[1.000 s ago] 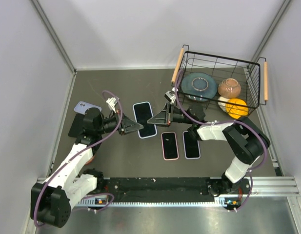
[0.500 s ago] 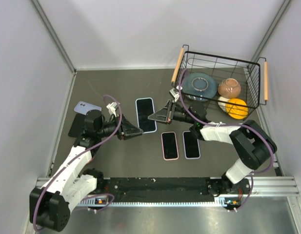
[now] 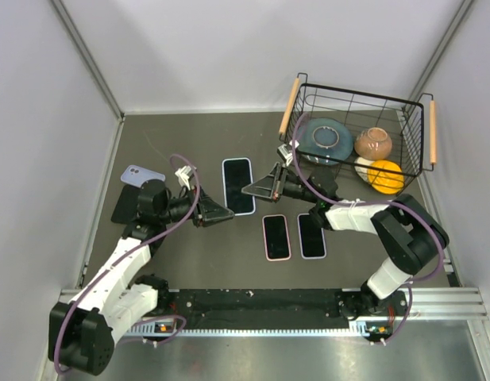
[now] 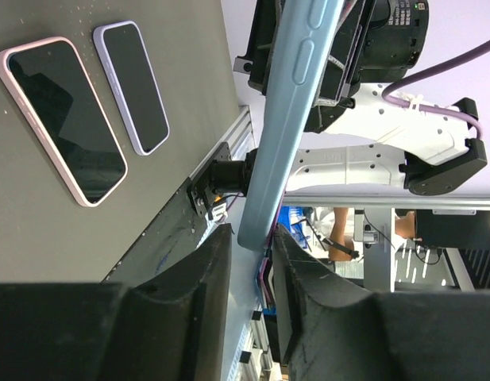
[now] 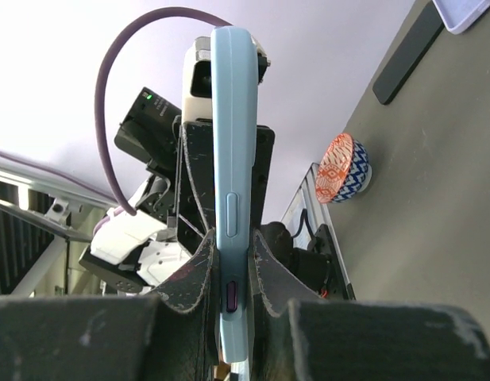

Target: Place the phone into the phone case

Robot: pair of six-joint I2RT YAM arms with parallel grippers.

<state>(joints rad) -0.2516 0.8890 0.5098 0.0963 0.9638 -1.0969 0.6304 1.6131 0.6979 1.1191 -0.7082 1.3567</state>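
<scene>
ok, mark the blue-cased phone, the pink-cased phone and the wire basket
blue-cased phone (image 3: 237, 184), top view, screen centre
pink-cased phone (image 3: 276, 236), top view, screen centre
wire basket (image 3: 289, 105), top view, left wooden handle

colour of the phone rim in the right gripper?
Light blue. The phone shows it best in the right wrist view.
</scene>
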